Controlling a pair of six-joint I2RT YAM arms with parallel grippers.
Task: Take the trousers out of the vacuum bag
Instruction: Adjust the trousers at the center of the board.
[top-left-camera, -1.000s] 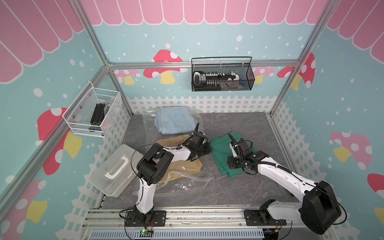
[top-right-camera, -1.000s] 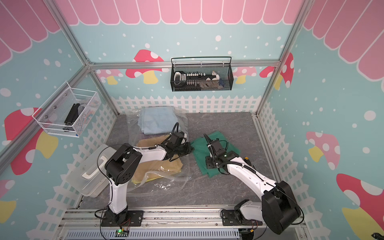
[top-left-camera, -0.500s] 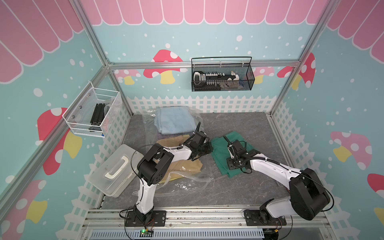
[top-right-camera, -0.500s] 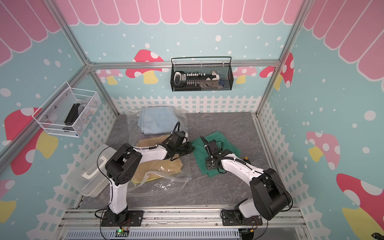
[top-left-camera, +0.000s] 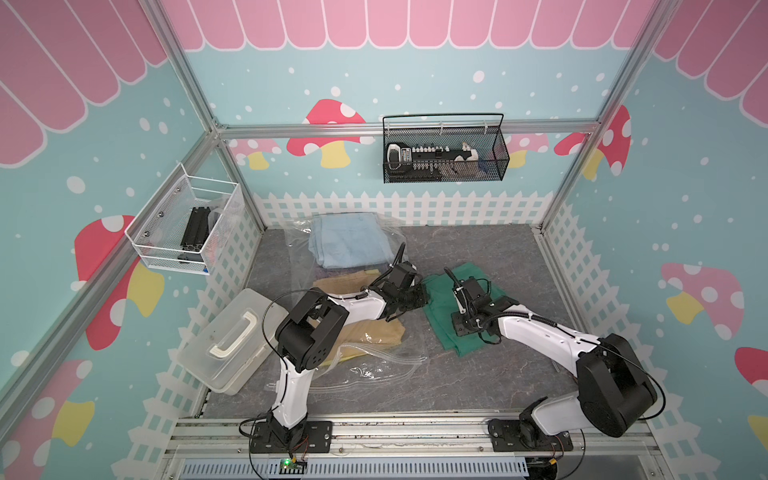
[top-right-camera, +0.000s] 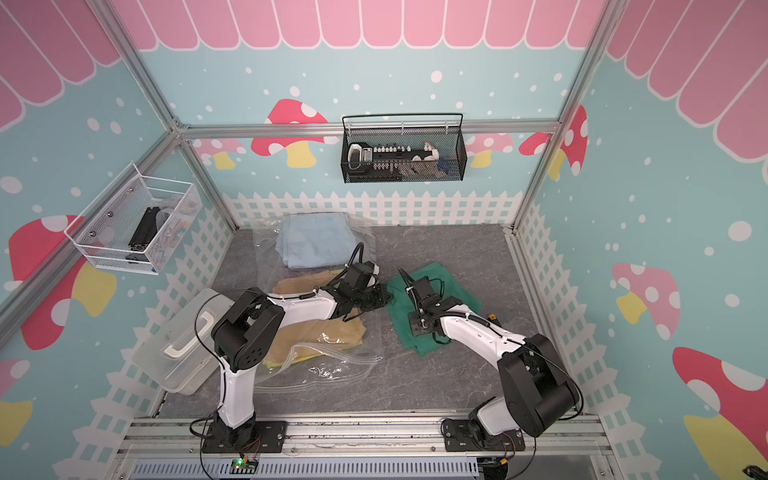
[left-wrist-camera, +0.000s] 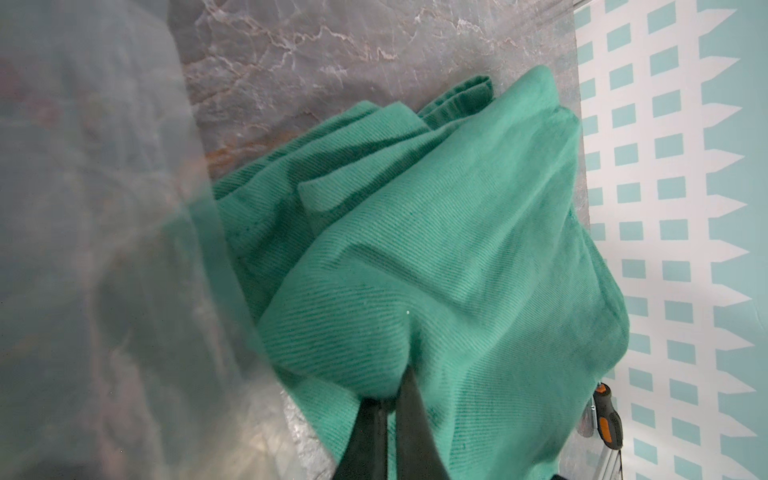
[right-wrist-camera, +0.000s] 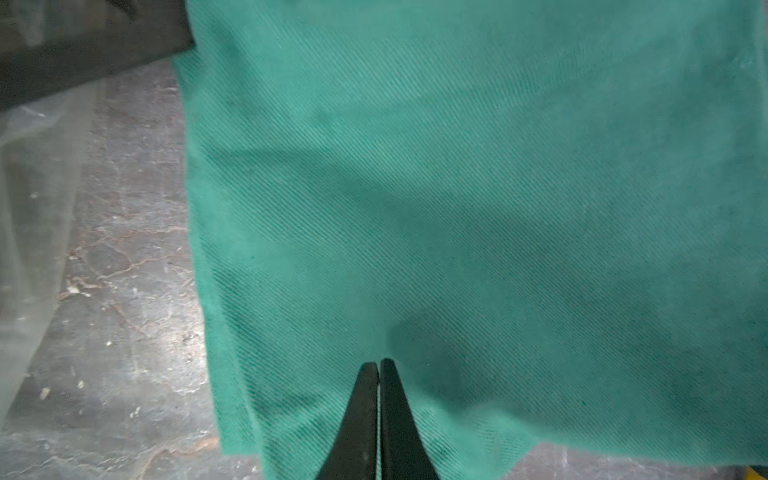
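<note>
Since the frame a second back, the right gripper (top-left-camera: 460, 329) has closed and its arm has folded in nearer the table's middle; the left gripper (top-left-camera: 417, 294) stands where it was.

Both top views: we find the dark green trousers (top-left-camera: 438, 307) lying on the table (top-left-camera: 478, 249), outside the vacuum bag (top-left-camera: 374, 365) and just beside its right edge. Both grippers are down on this cloth, the left at its bag-side edge, the right near its middle. The light blue trousers (top-right-camera: 316, 243) and tan trousers (top-right-camera: 332, 328) lie under the bag's clear film. A hard box (top-left-camera: 224, 340) sits at the table's left edge.

Left wrist view: the left gripper (left-wrist-camera: 392, 395) is closed, with a bunched fold of the dark green trousers (left-wrist-camera: 457, 249) pinched between its fingers. Bag film (left-wrist-camera: 104, 249) hangs blurred alongside. A tool with a black and orange handle (left-wrist-camera: 606, 419) lies beyond the cloth by the fence.

Right wrist view: the right gripper (right-wrist-camera: 378, 363) has its fingers together, tips on the dark green trousers (right-wrist-camera: 457, 166); we judge it not yet gripping that cloth. The bare table (right-wrist-camera: 124, 291) and the bag's edge (right-wrist-camera: 33, 208) show beside the cloth.
</note>
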